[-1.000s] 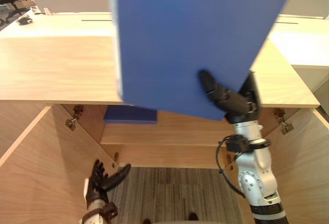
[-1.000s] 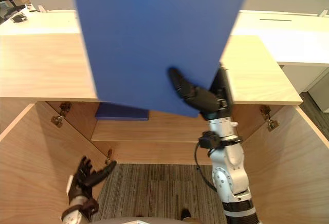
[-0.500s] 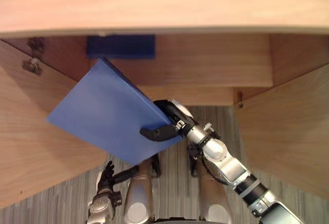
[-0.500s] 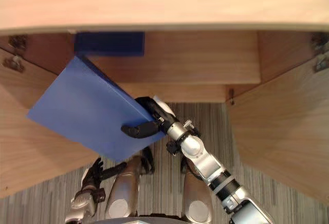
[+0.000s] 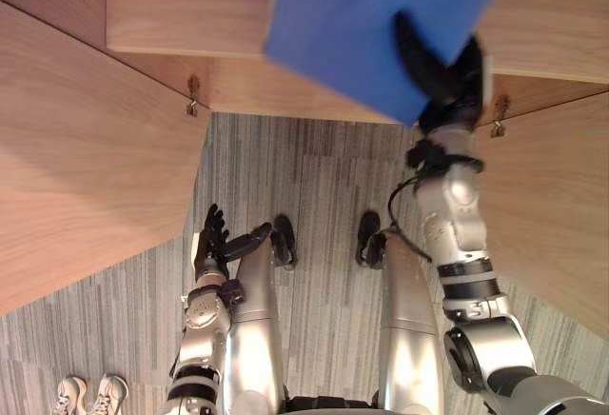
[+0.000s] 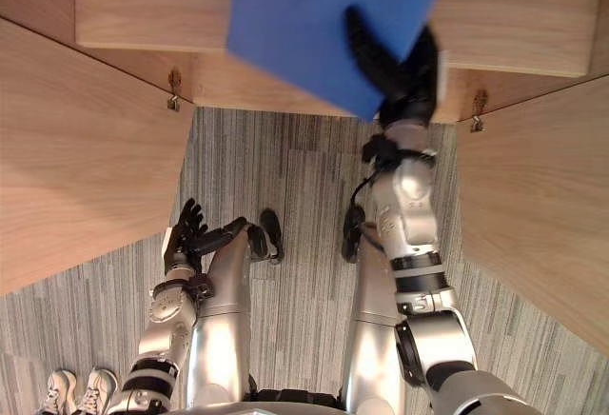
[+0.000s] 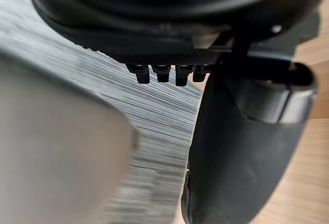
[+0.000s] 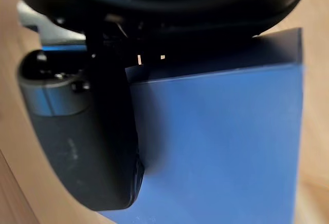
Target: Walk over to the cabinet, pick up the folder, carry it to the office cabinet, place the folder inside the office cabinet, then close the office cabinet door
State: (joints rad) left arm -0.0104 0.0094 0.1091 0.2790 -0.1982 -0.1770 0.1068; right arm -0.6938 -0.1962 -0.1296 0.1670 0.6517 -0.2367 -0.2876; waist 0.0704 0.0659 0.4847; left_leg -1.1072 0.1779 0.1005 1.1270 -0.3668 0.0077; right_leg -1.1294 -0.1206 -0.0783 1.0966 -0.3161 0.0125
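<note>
Grey striped carpet [image 5: 314, 177], pale wood panels [image 5: 86, 148] either side, perhaps doors

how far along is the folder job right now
Pick-up and carry look done: the right robot hand grips the blue folder at the open office cabinet's shelf. Left to do: set it inside, let go, close the two doors, which stand wide open. The left robot hand hangs open, low.

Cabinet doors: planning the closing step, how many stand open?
2: left door swung out at the robot's left, right door at its right; the right hand holds the blue folder between them.
</note>
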